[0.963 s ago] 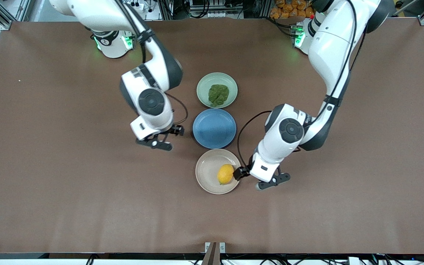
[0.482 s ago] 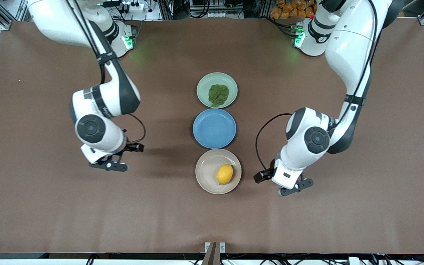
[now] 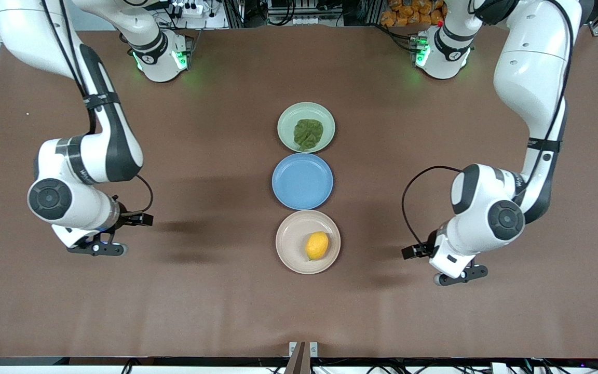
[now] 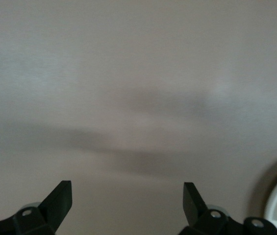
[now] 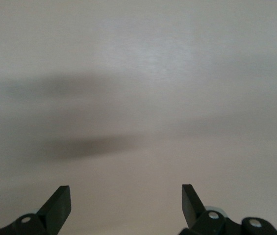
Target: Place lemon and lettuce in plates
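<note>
Now, with the lemon (image 3: pixel 317 245) in the beige plate (image 3: pixel 289 244) and the lettuce (image 3: pixel 308 133) in the mint plate (image 3: pixel 288 117), keep the left gripper (image 3: pixel 459 275) and right gripper (image 3: pixel 96 249) spread, empty, over bare table.

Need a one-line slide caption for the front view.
Lemon on beige plate, lettuce on green plate.

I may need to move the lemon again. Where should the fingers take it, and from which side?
Come from straight above and close across the lemon's narrow middle, probably. It lies on its side in the beige plate, long axis roughly toward the front camera, and the shallow rim blocks a low sideways approach.
</note>
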{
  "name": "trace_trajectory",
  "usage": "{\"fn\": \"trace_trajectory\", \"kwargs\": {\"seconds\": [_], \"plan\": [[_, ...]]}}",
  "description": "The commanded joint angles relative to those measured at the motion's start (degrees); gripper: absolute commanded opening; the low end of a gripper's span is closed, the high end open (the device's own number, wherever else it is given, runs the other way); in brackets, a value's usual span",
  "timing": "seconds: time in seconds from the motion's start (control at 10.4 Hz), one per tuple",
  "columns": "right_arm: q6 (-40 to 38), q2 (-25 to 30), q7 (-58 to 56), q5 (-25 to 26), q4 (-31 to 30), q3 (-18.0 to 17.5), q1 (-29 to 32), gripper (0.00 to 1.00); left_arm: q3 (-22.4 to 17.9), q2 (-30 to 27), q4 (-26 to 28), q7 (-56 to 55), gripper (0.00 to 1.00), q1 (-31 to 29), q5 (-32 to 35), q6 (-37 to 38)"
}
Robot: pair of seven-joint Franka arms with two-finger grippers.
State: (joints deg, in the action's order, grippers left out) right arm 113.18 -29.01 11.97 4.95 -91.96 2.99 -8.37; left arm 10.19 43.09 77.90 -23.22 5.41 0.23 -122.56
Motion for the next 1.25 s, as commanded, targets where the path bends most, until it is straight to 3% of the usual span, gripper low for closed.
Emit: {"fn": "trace_trajectory", "kwargs": {"seconds": [0.0,0.19,0.39,0.58,0.87,1.16], "plan": [[5.6,1.6,-2.3,0.5,-6.7,-1.1,2.3,1.00,0.2,-3.0,1.8,4.1,1.00,-2.1,-0.1,4.0],[11.3,8.1,-2.0,0.5,-16.1,-1.2,1.7,1.00,0.0,-4.5,1.8,4.7,1.00,-3.0,0.6,8.2],[11.4,15.4,-1.4,0.4,-22.9,-1.5,0.6,1.00,0.2,-5.8,1.8,5.6,1.00,-4.1,4.9,10.8],[11.0,20.5,-1.3,0.5,-28.2,-1.5,-0.1,1.00,0.2,-6.7,1.8,7.2,1.00,-5.3,5.0,12.7],[10.7,26.8,-2.0,0.7,-33.4,-1.4,0.6,1.00,0.4,-8.9,1.9,8.4,1.00,-6.9,5.0,15.1],[9.6,27.6,-2.4,1.0,-32.1,-1.1,2.7,1.00,0.2,-15.3,8.6,12.6,1.00,-8.2,4.9,15.4]]}}
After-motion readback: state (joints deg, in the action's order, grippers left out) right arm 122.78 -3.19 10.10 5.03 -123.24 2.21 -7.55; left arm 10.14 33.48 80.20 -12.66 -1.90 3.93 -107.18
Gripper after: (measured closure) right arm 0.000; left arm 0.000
